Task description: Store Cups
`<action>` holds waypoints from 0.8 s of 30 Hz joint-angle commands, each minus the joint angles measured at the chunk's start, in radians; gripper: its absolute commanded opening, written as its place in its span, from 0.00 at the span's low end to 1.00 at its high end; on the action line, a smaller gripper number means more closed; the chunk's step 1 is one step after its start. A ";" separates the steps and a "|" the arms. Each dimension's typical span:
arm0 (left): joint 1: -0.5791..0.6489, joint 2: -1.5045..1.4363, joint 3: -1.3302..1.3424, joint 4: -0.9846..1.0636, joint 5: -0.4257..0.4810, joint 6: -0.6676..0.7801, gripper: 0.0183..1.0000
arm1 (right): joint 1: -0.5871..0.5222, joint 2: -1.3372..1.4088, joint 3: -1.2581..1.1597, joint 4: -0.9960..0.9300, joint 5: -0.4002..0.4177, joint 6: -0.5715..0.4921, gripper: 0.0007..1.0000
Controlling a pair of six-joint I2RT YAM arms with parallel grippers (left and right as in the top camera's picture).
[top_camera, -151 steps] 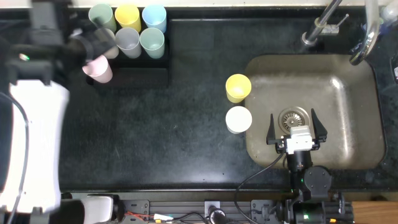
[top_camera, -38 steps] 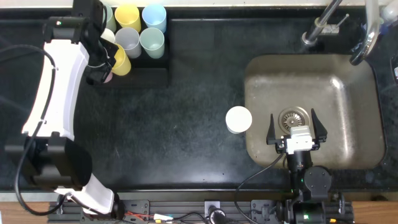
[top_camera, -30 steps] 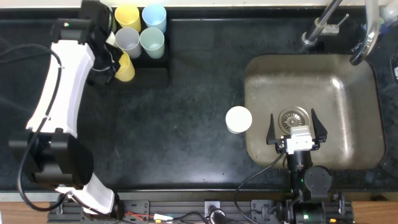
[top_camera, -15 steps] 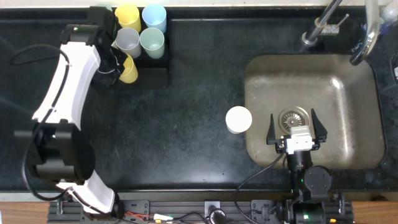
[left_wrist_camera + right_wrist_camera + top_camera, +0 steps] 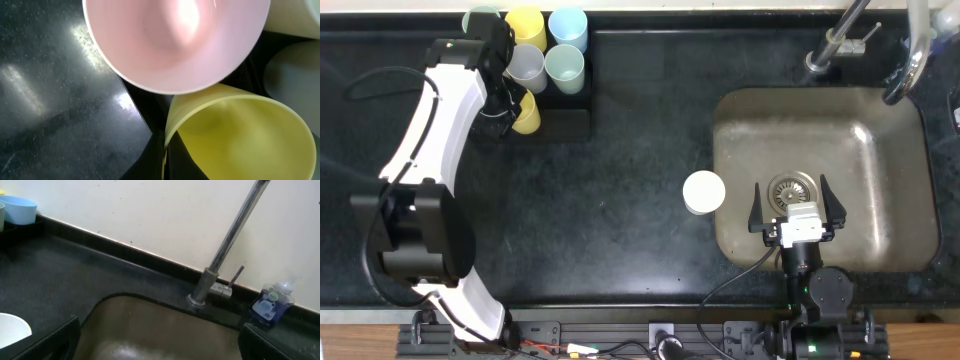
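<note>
**Rack.** The black rack (image 5: 570,108) stands on the counter (image 5: 620,260) at its far left corner. It holds upright cups, mouths up, in two rows: a green cup (image 5: 478,18), a rear yellow cup (image 5: 525,22) and a blue cup (image 5: 567,25) at the back, then a grey cup (image 5: 527,62) and a teal cup (image 5: 563,65) in front. The left arm covers part of the green cup.

**Left hand.** The left hand (image 5: 505,95) is closed on the rim of the held yellow cup (image 5: 527,113), which tilts over the middle of the rack's front edge. In the wrist view one dark finger (image 5: 152,157) lies against the cup's outer wall; the other finger is hidden. A pink cup (image 5: 175,40) sits just beside the held cup, mouth toward the camera. Their contact, and the pink cup's compartment, cannot be determined.

**Sink.** The white cup (image 5: 703,192) stands upright on the counter just beside the left rim of the sink (image 5: 880,130). The right hand (image 5: 796,205) hangs over the basin near the drain (image 5: 792,187), fingers spread wide, holding nothing.
</note>
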State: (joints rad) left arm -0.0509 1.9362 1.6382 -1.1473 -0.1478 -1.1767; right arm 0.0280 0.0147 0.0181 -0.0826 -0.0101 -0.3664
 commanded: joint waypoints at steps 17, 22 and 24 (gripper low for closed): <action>-0.008 0.054 -0.004 0.028 -0.031 -0.005 0.83 | 0.004 -0.011 -0.013 0.005 0.007 0.003 1.00; -0.009 0.034 -0.004 0.028 -0.030 -0.001 1.00 | 0.004 -0.011 -0.013 0.005 0.007 0.003 1.00; -0.012 0.002 -0.004 0.026 -0.031 0.009 1.00 | 0.004 -0.011 -0.013 0.005 0.007 0.003 1.00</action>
State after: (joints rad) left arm -0.0528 1.9789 1.6382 -1.1206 -0.1619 -1.1763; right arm 0.0280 0.0147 0.0181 -0.0818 -0.0105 -0.3668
